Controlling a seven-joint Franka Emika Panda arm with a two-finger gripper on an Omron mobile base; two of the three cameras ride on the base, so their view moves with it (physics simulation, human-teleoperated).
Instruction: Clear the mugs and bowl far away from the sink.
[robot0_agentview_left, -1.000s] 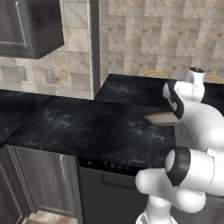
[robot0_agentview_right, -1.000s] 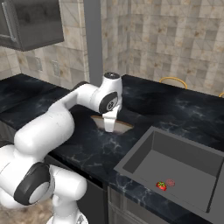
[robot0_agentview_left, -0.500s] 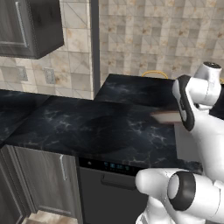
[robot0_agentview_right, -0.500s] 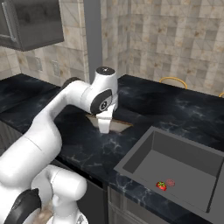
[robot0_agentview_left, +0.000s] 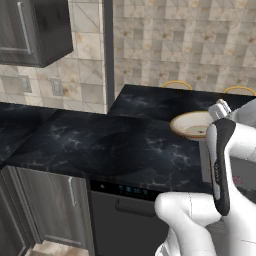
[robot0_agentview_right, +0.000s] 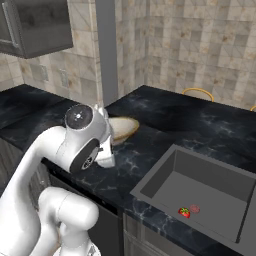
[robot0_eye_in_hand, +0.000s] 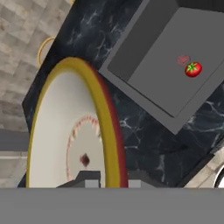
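Closest in, the gripper (robot0_eye_in_hand: 107, 181) has its jaws drawn narrow, clamped on the rim of the one bowl (robot0_eye_in_hand: 70, 131), one finger on each side of the rim. In the hand view the bowl stands on edge, its rim running up and away from the fingers, the cream inside with its brownish centre mark facing left and the reddish outer wall facing right toward the sink (robot0_eye_in_hand: 166, 57).

From the left base view the bowl (robot0_agentview_left: 192, 124) sits level and mouth-up above the black marble surface (robot0_agentview_left: 115, 145), beside the arm's upper link; whether it touches the marble I cannot tell. From the right base view a slice of the bowl (robot0_agentview_right: 124, 128) pokes out behind the arm's round joint, left of the sink (robot0_agentview_right: 210, 187) and near its left edge.

Farther on, the sink is one dark grey basin sunk into the surface. In it lies one small red tomato (robot0_eye_in_hand: 193, 69) with a green top, and just beside it a faint pinkish round mark (robot0_eye_in_hand: 183, 59).

At the back, two tan arcs (robot0_agentview_left: 176, 84) show behind the far edge of the surface, against the tiled wall (robot0_agentview_left: 190, 40).
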